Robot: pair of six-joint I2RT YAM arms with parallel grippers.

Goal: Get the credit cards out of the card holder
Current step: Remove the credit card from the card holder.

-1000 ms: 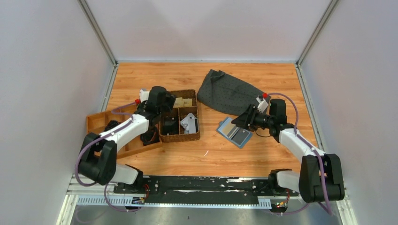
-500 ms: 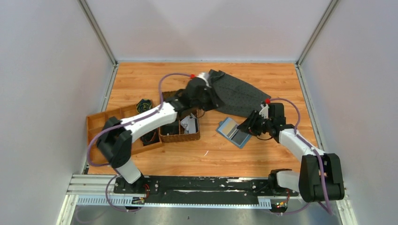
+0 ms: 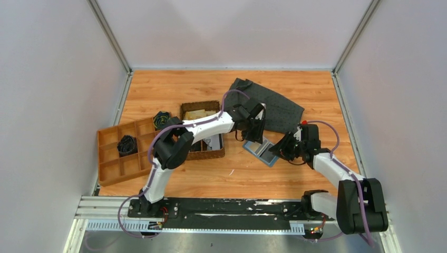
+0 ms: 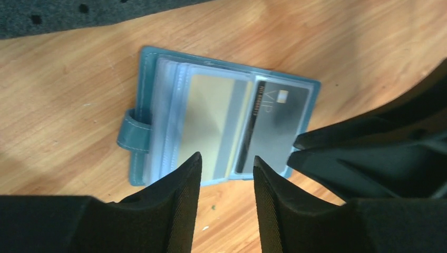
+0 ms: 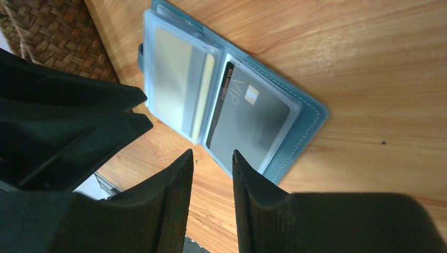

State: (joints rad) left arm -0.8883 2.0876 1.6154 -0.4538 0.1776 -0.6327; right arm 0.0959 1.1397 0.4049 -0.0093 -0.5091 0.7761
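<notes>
The card holder [image 3: 262,151], a blue-teal bifold, lies open and flat on the wood, right of the basket. Its clear sleeves show two credit cards: a pale gold one [image 4: 211,124] and a dark grey VIP one [image 4: 277,121]. My left gripper [image 3: 254,137] hovers over the holder's left half, open, with nothing between its fingertips [image 4: 226,158]. My right gripper [image 3: 279,149] is at the holder's right edge, jaws narrowly apart and empty [image 5: 212,153], above the edge next to the VIP card [image 5: 250,121]. The two grippers nearly meet over the holder [image 5: 308,124].
A dark grey dotted cloth [image 3: 277,108] lies just behind the holder. The brown woven basket [image 3: 203,154] is under my left forearm. A wooden divided tray [image 3: 113,163] with dark items stands at the left. Side walls enclose the table.
My left arm has swung from the basket across to the right and down over the card holder, its jaws widening slightly. My right gripper has narrowed and dropped closer to the holder's right edge.
</notes>
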